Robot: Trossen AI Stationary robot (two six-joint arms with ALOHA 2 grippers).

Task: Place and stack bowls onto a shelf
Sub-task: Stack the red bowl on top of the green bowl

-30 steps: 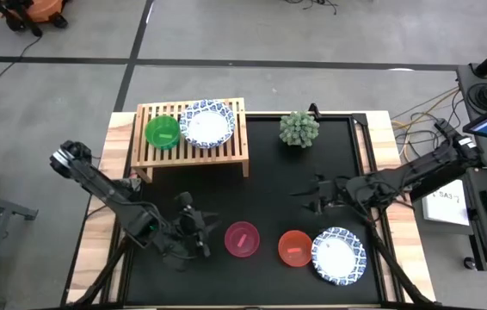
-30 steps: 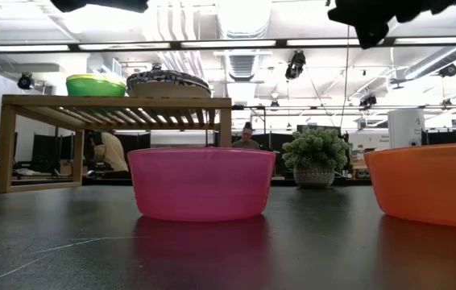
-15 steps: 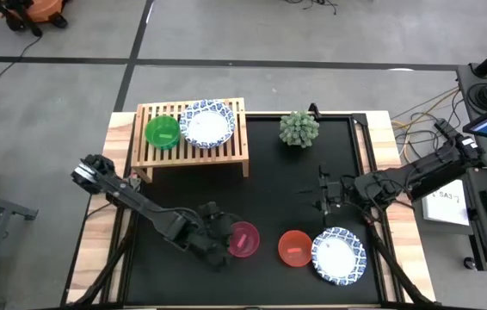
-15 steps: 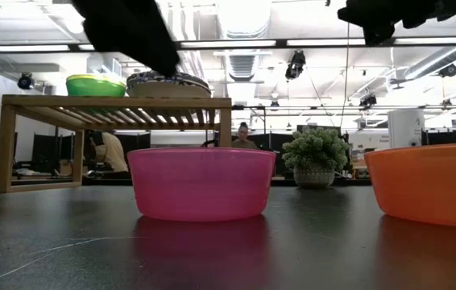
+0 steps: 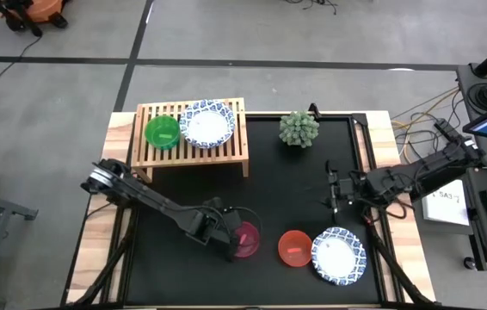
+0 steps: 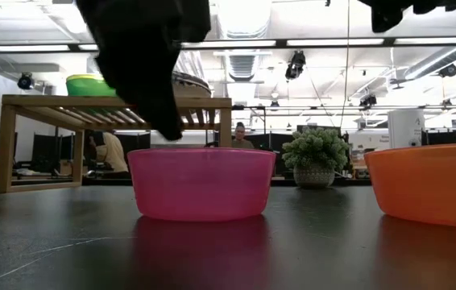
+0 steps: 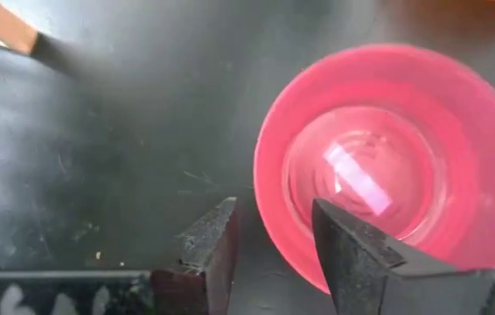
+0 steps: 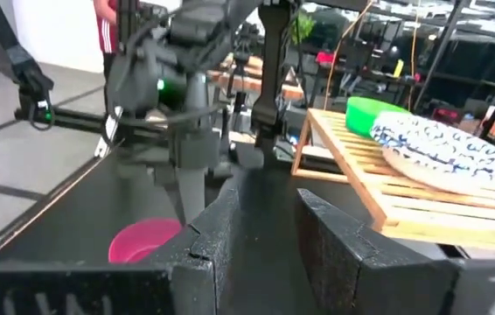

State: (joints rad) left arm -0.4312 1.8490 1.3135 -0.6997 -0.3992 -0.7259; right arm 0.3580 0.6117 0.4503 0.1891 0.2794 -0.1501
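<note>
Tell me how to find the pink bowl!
Look at the black mat, along its edge farthest from the wooden shelf. Three bowls sit in a row there; the pink bowl is the end one nearest the left gripper. Beside it is a red bowl, then a white bowl with a blue rim.

Black mat point(image 5: 269, 185) with pink bowl point(image 5: 245, 239), red bowl point(image 5: 294, 248), patterned bowl point(image 5: 339, 255), plant point(image 5: 298, 129) (potted), shelf point(image 5: 194, 153)

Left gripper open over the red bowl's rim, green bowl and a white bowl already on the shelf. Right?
One thing is off: the left gripper is at the pink bowl, not the red bowl, as the left wrist view shows. Its jaws are open, astride the pink rim. The green bowl and white bowl are on the shelf.
</note>
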